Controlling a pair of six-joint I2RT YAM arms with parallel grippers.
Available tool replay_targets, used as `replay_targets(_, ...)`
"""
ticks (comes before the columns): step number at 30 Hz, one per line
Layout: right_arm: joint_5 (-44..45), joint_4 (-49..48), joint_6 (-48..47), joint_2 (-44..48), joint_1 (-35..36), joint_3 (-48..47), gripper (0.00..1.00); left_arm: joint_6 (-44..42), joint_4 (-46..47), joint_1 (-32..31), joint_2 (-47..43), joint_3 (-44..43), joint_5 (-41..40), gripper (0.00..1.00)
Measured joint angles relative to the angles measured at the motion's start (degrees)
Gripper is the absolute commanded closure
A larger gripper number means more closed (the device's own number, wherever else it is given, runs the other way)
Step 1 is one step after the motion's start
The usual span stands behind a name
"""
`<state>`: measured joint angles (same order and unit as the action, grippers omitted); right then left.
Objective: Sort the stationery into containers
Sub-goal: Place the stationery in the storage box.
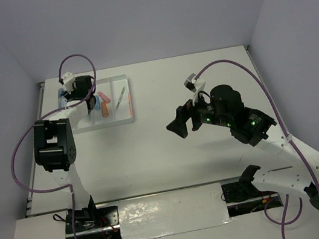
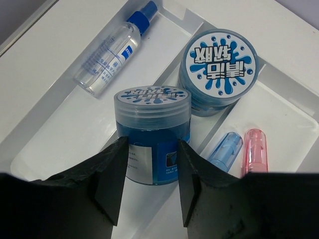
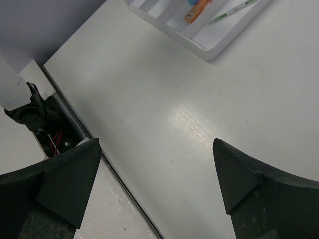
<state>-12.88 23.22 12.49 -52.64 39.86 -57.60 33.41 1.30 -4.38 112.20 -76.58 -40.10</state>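
The white tray point(image 1: 124, 118) lies at the far left of the table, and my left gripper point(image 2: 152, 149) hovers over it. The jaws are closed on a blue round jar. Between the fingertips, the jar point(image 2: 152, 124) hangs tilted above the tray. A second blue jar point(image 2: 221, 69) sits beyond it. A blue stubby piece point(image 2: 225, 151) and a pink one point(image 2: 254, 149) lie one compartment to the right. From above, a pink piece point(image 1: 105, 97), an orange piece point(image 1: 104, 109) and a thin pen point(image 1: 120, 98) show in the tray. My right gripper point(image 3: 157, 149) hangs open over bare table.
A clear spray bottle point(image 2: 112, 55) with a blue cap lies in the tray's leftmost compartment. In the right wrist view the tray's corner point(image 3: 209, 50) holds an orange piece point(image 3: 198, 9) and a green pen point(image 3: 232, 11). The table's near edge and cables point(image 3: 45, 129) lie below-left.
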Motion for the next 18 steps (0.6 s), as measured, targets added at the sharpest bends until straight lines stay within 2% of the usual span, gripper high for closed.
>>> replay_targets(11,0.04,0.02,0.0,0.72,0.0,0.0,0.0,2.05,-3.41,-0.81,-0.61,0.04,-0.28,0.55)
replay_targets(18,0.04,0.0,0.0,1.31,0.0,0.0,0.0,3.13,-8.07,-1.33,-0.85,0.02,-0.02,0.55)
